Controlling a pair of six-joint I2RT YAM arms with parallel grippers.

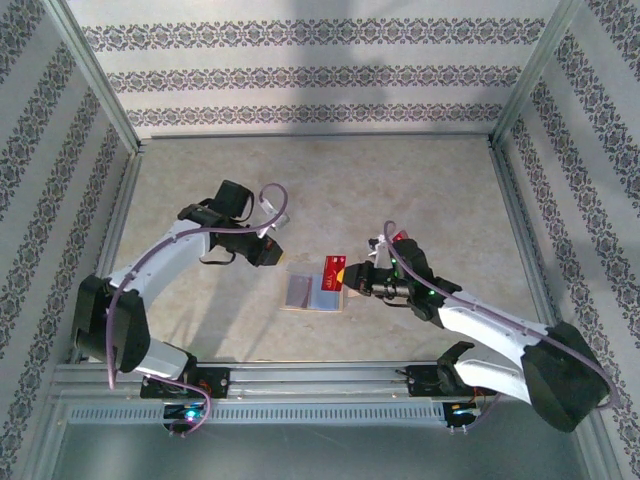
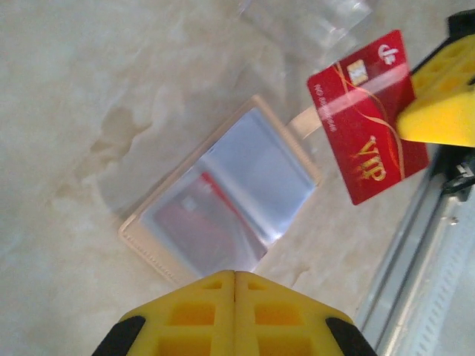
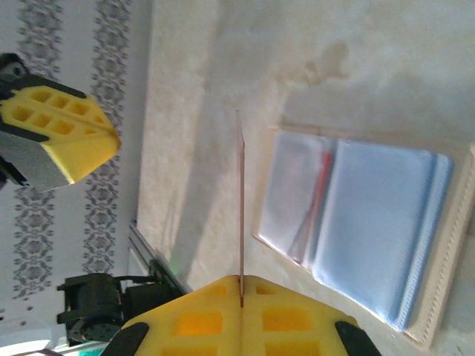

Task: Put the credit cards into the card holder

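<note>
Card holder lies open and flat on the tabletop, pockets up, between the two hands and a little ahead of the arm bases. Right hand: fingers closed on the red card, gripping it by one long edge. The card is held off the surface and edge-on to the right wrist camera, so in the right wrist view it shows as a thin line running up from between the fingertips. In the top view this card sits over the far right corner of the holder; whether it touches the holder cannot be told. In the left wrist view the card face shows white marks, a gold chip and gold "VIP" lettering, and the holder's tan snap tab pokes out from under it. Left hand: fingers pressed fully together with nothing between them, positioned by the holder's far left corner and apart from it. The holder's grey-lilac pockets are glossy. A second red card shows through the pocket on the half nearer the left wrist camera. A clear plastic piece lies on the tabletop beyond the holder, near the held card; it is blurred, so its outline is uncertain.
</note>
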